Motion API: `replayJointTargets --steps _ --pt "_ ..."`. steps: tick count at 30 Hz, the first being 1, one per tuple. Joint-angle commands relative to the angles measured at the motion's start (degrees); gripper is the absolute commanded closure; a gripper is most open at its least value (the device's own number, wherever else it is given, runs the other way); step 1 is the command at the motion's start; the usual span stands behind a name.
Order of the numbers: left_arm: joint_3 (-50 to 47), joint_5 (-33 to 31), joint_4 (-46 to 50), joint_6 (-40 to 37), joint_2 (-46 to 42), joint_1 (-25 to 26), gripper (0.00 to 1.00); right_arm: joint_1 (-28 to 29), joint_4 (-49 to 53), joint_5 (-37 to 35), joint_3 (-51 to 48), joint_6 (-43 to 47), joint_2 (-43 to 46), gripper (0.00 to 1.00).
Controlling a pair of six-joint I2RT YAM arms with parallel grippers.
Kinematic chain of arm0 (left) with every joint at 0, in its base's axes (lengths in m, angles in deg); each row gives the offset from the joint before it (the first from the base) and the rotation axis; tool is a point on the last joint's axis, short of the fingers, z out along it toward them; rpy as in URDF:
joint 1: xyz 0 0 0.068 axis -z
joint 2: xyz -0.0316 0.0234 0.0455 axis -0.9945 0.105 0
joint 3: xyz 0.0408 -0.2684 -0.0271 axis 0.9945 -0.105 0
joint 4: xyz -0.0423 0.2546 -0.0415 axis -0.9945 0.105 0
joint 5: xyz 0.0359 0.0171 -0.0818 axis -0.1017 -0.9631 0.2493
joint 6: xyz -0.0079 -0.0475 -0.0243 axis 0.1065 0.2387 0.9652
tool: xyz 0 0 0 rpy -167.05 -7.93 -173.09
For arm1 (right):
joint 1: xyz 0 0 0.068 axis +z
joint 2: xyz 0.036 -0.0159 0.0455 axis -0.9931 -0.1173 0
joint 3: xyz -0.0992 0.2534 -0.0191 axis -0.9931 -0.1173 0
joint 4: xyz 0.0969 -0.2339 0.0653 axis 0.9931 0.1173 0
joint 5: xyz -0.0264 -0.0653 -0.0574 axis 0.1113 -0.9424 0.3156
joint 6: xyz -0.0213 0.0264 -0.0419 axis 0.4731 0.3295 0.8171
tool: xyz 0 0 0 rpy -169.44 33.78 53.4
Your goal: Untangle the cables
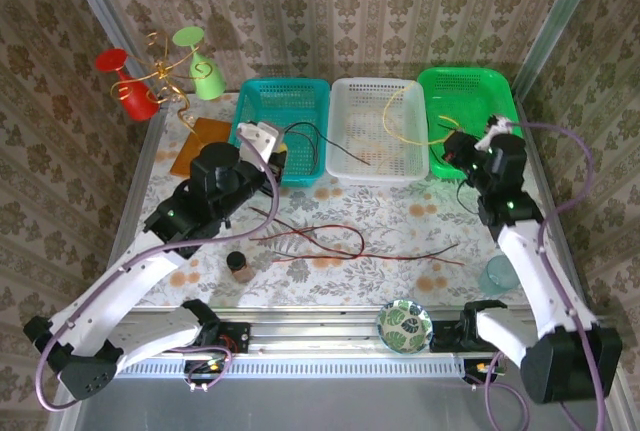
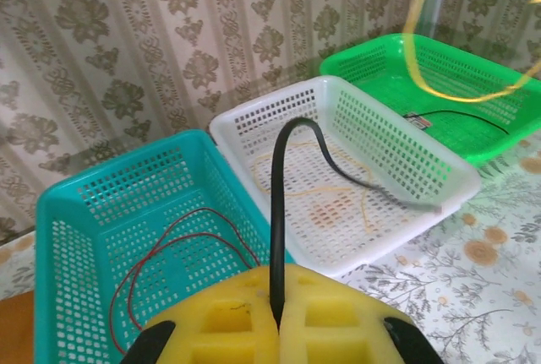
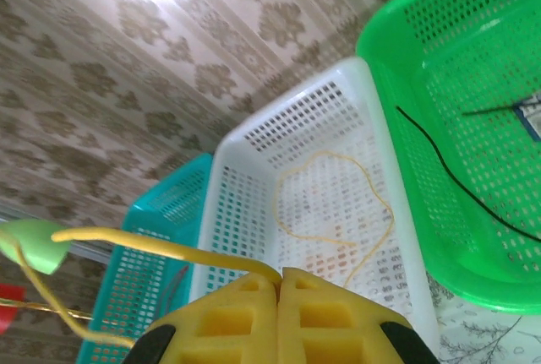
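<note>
Several strands already lie sorted by colour, we judge: a thin red cable curls in the teal perforated plastic basket; a thin yellow cable loops in the white perforated plastic basket; a thin black cable crosses the green perforated plastic basket.

Two more are in hand. The left gripper is clenched on a held black cable, which rises straight from the yellow foam pads, then bends over and points toward the white basket. The right gripper is clamped on a held yellow cable, which leaves its pads sideways, toward the teal basket, in a long shallow sweep.

What remains, as we read it, is the loose bunch of maroon and black cables on the floral-patterned table between the arms; its long axis runs left to right, roughly along the near edge, with the ends trailing toward the right arm. These strands cross one another, so the job looks about half done.
</note>
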Motion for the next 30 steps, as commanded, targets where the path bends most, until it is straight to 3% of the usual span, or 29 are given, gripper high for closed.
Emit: replayJointTargets --steps 1,5,10,16,17,20,22,26,30 --pt "3.8 1.3 -0.4 -0.7 0.7 1.1 1.00 3.8 4.2 -6.0 5.9 4.1 -7.7 1.00" --pt "5.2 0.2 0.6 -1.4 0.8 2.3 1.00 5.9 4.6 -9.0 12.0 3.9 -17.7 1.00" --pt "5.2 -0.9 0.9 -1.3 -0.6 3.0 1.00 7.9 12.0 -12.9 21.1 3.2 -28.9 1.00" --pt "4.7 -1.3 1.3 -0.9 -1.4 3.5 1.00 8.3 15.0 -11.8 25.0 0.8 -37.4 1.00" --pt "4.7 -1.3 1.3 -0.8 -1.4 3.6 1.00 8.2 15.5 -10.6 25.8 1.4 -38.3 0.97" --pt "5.2 -1.9 1.6 0.1 -0.8 3.9 1.00 8.2 15.3 -9.6 25.9 2.0 -37.9 0.59" --pt "5.6 -1.9 1.3 1.0 -0.5 3.9 1.00 8.1 14.5 -9.4 25.0 2.5 -35.7 0.43" --pt "6.5 -0.7 1.1 1.5 0.6 4.0 1.00 8.1 14.3 -6.9 23.5 7.8 -29.5 0.36" --pt "8.8 4.7 3.1 2.2 3.2 4.0 1.00 7.6 8.9 4.2 18.1 16.8 -20.2 0.33"
